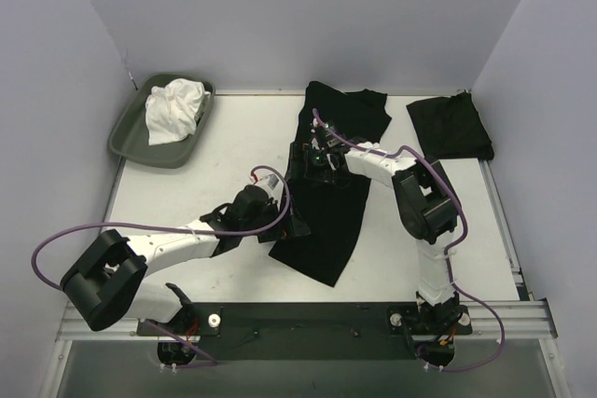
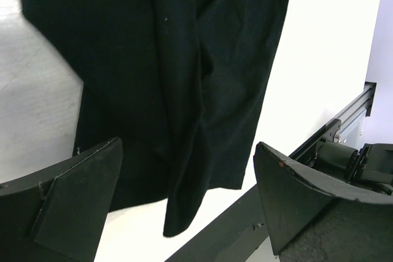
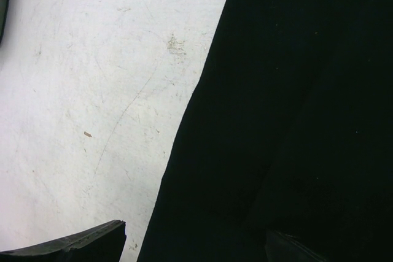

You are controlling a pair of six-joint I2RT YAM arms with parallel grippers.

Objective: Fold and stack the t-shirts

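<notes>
A black t-shirt (image 1: 328, 230) lies stretched out long on the white table, from the back middle toward the front. My left gripper (image 1: 285, 222) is at the left edge of its near part, jaws open. In the left wrist view the hem of the t-shirt (image 2: 172, 59) lies between the open fingers of the left gripper (image 2: 190, 194). My right gripper (image 1: 312, 157) hovers open over the left edge of the shirt's far part. In the right wrist view the edge of the t-shirt (image 3: 288, 121) runs between the spread fingers of the right gripper (image 3: 190, 250). A second, folded t-shirt (image 1: 451, 128) lies at the back right.
A grey-green tray (image 1: 126, 137) holding a crumpled white cloth (image 1: 175, 111) sits at the back left corner. Walls close in the table on three sides. A metal rail (image 1: 308, 319) with the arm bases runs along the near edge; this rail (image 2: 347, 118) also shows in the left wrist view.
</notes>
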